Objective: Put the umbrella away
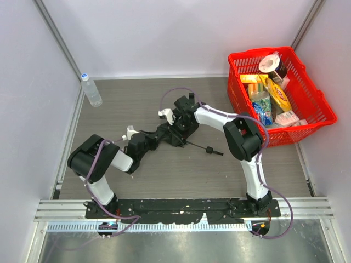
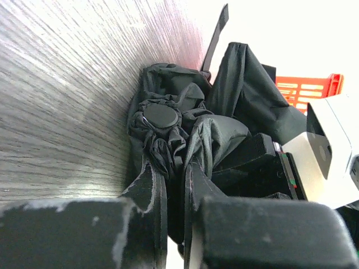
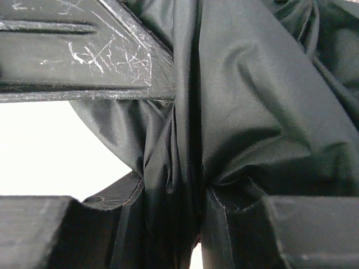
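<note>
Nearest, left gripper [image 2: 173, 175]: clenched, its two fingers nearly meeting with a fold of cloth pinched between them.
Where the thing is: the all-black fabric collapsible umbrella [image 2: 168, 120] sits bundled mid-table on the grey wood-grain table [image 1: 137, 175], scrunched between the two grippers, its round cap facing the left wrist camera.
Sticking out: a thin black wrist cord with a slider on it pokes from the bundle towards the right arm's side and lies on the tabletop.
Right gripper [image 3: 176, 193]: partly closed and grasping a thick gather of canopy (fabric fills the whole gap, so there's no daylight between the pads).
Further back: a red plastic mesh basket [image 1: 300, 133] full of groceries at the far right, and a clear plastic water bottle [image 1: 91, 91] at the far left. Both are well apart from the action.
Step in hand, my guess: gathering and squeezing the canopy into a tight bundle. The strap isn't wrapped as far as I can see.
Next move calls for: one side holding firm while the other regrips or twists the loose folds. The ribs could spring back if both let go together.
</note>
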